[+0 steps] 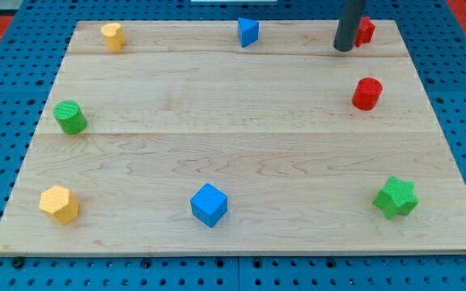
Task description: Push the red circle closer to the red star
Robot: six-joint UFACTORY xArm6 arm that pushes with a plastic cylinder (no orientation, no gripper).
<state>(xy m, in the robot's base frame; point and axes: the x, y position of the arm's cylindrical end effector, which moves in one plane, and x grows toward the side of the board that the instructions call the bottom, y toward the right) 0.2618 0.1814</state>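
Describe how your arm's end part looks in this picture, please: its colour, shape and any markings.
Only a straight rod shows, dark grey and round like a cylinder, entering from the view's top. Its surface is plain, with no markings, cables or sleeve visible. My tip ends flat and blunt, just left of the red star.

Bright, even light; sharp focus; faint soft shadows beneath blocks.

Pale wooden board (217,145) on blue pegboard (6,81).

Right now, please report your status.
My tip at view's top right, beside red star. Red circle below, apart. Nothing between them.
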